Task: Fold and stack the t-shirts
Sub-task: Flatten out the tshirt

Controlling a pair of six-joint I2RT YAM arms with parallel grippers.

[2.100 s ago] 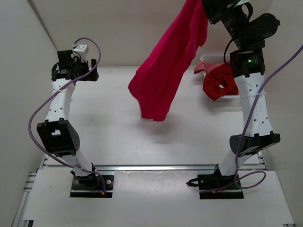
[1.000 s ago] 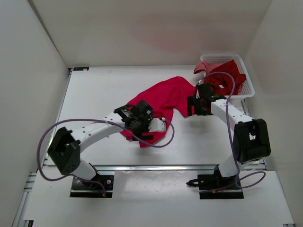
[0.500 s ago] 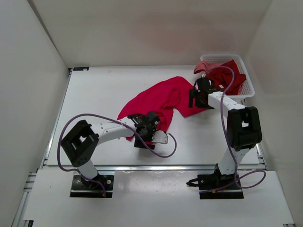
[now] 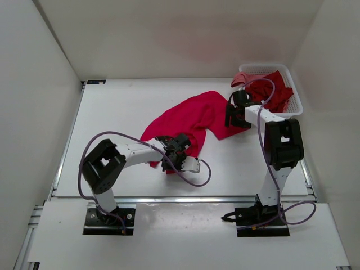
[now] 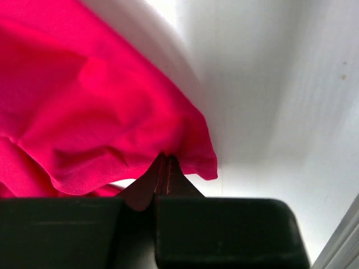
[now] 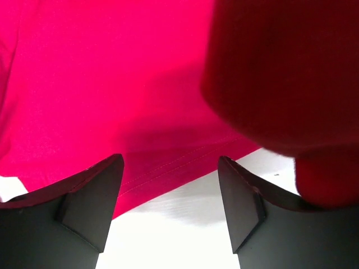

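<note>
You're only starting: the bright pinkish-red cloth t-shirt (image 4: 191, 115) is lying crumpled mid-table, unfolded. Your left gripper (image 5: 167, 162) is pinching its near hem; your right gripper (image 6: 171, 168) is hanging unclenched over its far edge. The dark crimson cloth t-shirt (image 4: 271, 89) and faded salmon-pink t-shirt (image 4: 243, 77) are waiting in the white plastic mesh basket (image 4: 296, 97).

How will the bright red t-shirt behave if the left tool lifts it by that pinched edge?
Probably floppy: the bright t-shirt lies rumpled in folds on the table, so it should drape from the left tool. Pushed, it would likely bunch, not slide flat.
</note>
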